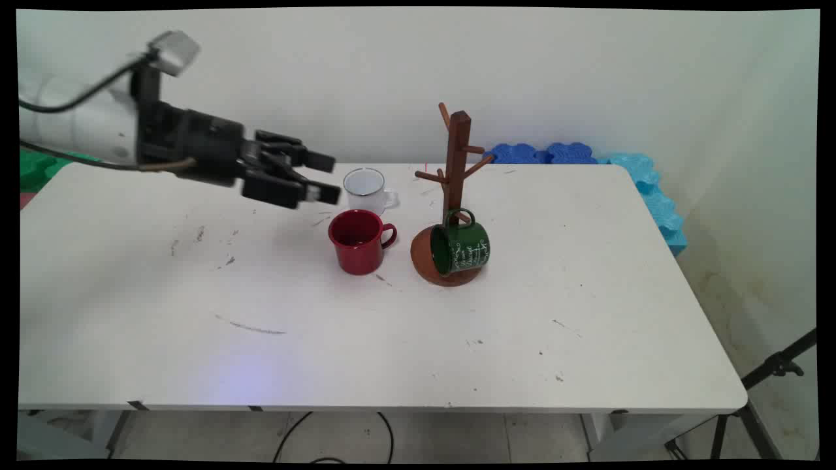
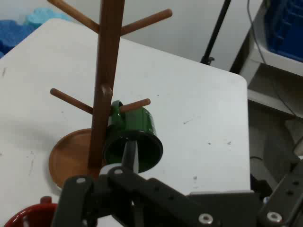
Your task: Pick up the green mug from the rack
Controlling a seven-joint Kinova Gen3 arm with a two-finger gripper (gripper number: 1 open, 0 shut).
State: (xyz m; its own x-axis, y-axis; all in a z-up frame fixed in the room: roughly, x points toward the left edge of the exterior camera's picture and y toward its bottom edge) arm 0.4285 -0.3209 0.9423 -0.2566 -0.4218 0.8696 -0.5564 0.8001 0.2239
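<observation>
The black tool point(image 1: 323, 176) hangs in the air above the white worktop point(image 1: 588, 313), reaching in sideways from the left with its fingers spread apart and nothing between them. Nearest to it is the white mug point(image 1: 367, 189), just beyond the fingertips, and the red mug point(image 1: 358, 240) stands upright just in front of that one, mouth up, handle turned to the right. Further right is the wooden mug tree point(image 1: 457, 189), upright on its round base, and the green mug point(image 1: 462, 248) hangs from a low peg by its handle, lying on its side with its long axis level and its mouth facing left toward the tool. All three look like enamelled metal: light, stiff, glossy and probably slippery, so I'd judge the rim wall or the handle the surest place to pinch.
</observation>
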